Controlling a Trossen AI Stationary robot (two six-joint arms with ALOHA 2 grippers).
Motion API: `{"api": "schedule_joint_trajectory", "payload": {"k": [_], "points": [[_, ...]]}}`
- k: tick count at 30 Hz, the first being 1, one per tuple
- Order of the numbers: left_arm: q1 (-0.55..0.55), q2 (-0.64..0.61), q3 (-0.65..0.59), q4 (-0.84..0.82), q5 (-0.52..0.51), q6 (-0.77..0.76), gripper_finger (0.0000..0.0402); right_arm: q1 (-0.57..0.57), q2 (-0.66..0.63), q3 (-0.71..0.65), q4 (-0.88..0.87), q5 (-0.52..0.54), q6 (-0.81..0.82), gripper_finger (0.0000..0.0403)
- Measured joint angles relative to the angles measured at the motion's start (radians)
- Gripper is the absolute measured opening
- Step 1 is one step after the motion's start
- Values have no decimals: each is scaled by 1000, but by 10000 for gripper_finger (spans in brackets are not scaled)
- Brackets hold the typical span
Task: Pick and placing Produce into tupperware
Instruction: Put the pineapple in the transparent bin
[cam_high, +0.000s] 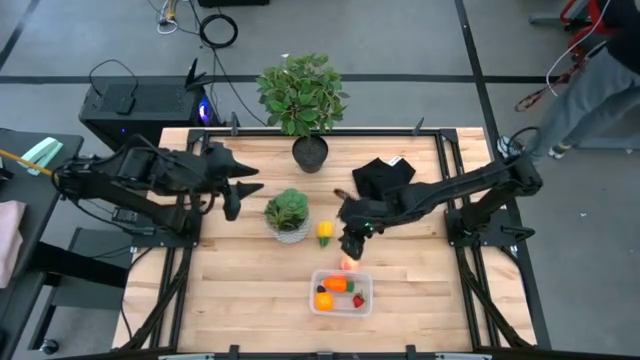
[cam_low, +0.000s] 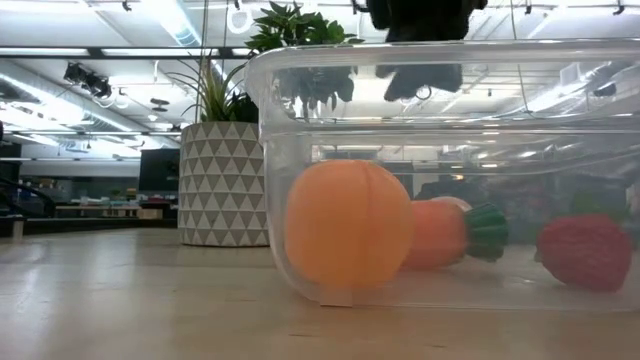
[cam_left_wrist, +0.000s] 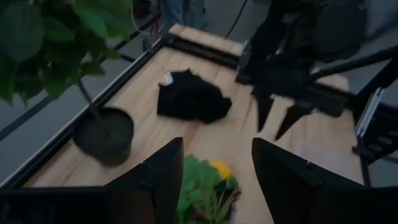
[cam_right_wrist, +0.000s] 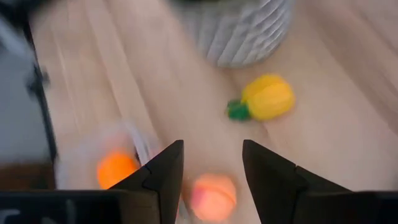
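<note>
Tupperware (cam_high: 341, 293) sits low centre of the high view on the wooden table (cam_high: 240, 290), with the orange carrot (cam_high: 335, 284), orange ball (cam_high: 324, 300) and red strawberry (cam_high: 358, 300) inside it; low view shows the same three through the clear wall. Peach-coloured piece (cam_high: 347, 264) lies on the wood just above the container's upper edge, outside it. Yellow piece (cam_high: 325, 232) lies mid-frame, just right of the succulent in its white pot (cam_high: 288, 214). Right gripper (cam_high: 351, 246) is at frame centre, over the spot between the yellow piece and the peach one; right wrist view shows its two fingers (cam_right_wrist: 163, 169) apart, nothing between them, peach piece on the wood beyond the gap. Left gripper (cam_high: 238, 196) is moving left of centre, beside the succulent, fingers apart and empty in its wrist view. Black cloth (cam_high: 383, 177) lies upper right of centre; black pot with the tall plant (cam_high: 309, 152) stands at top centre.
</note>
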Motion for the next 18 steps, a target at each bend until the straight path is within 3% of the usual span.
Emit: {"api": "schedule_joint_trajectory", "payload": {"k": [7,11,15,18], "points": [[-3,-4,0,-139,0,-36,198,11,92,178,-234,-37,-389,170],[-14,-4,0,-187,0,-37,194,-16,103,272,-345,-29,-440,170],[-14,-4,0,-210,0,5,194,-13,104,317,-331,3,-572,171],[-14,-6,0,-256,0,9,199,-27,139,338,-295,57,-585,177]]}}
